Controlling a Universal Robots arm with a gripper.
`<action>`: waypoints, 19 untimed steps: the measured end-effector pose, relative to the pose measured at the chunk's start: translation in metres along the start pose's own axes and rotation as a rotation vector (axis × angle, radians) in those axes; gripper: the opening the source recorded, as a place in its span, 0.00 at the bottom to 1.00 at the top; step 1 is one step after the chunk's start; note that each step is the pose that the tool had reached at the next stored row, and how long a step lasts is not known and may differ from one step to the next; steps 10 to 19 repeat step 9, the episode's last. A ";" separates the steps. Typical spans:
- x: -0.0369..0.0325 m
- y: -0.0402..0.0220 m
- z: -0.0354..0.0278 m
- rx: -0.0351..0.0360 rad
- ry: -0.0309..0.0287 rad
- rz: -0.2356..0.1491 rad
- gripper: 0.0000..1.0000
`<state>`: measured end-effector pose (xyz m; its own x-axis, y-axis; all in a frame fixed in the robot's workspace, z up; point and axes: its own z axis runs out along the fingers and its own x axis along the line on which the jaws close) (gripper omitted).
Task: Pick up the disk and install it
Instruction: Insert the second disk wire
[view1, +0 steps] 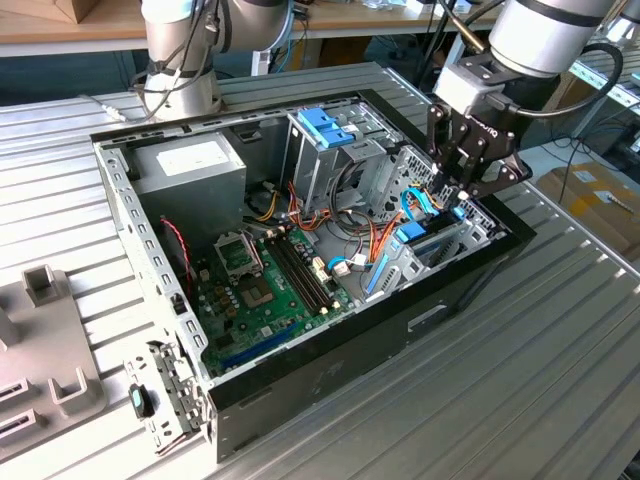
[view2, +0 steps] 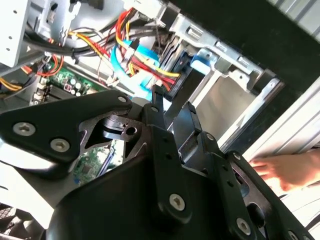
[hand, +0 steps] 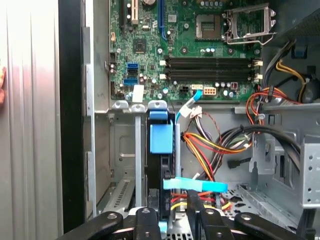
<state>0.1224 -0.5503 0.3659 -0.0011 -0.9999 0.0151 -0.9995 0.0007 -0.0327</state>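
The ribbed metal bench (view1: 560, 330) carries an open computer case (view1: 330, 370), its green motherboard (view1: 265, 290) exposed beside the grey power supply (view1: 190, 165). A metal drive cage with a blue latch (view1: 325, 128) stands near the middle. The hand (view1: 452, 188) reaches into the case's corner on the exterior view's right, among red, yellow and blue cables (hand: 210, 145). The disk (hand: 161, 137) sits edge-up in the bay there, just beneath the hand; whether the fingers pinch it I cannot tell. A person's hand (view2: 290, 170) rests outside the case wall.
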 end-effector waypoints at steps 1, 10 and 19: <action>0.0000 0.0023 -0.0001 0.0000 0.0001 0.000 0.36; 0.0000 0.0067 -0.0002 0.0000 0.0001 0.000 0.36; 0.0000 0.0067 -0.0002 0.0000 0.0001 0.000 0.36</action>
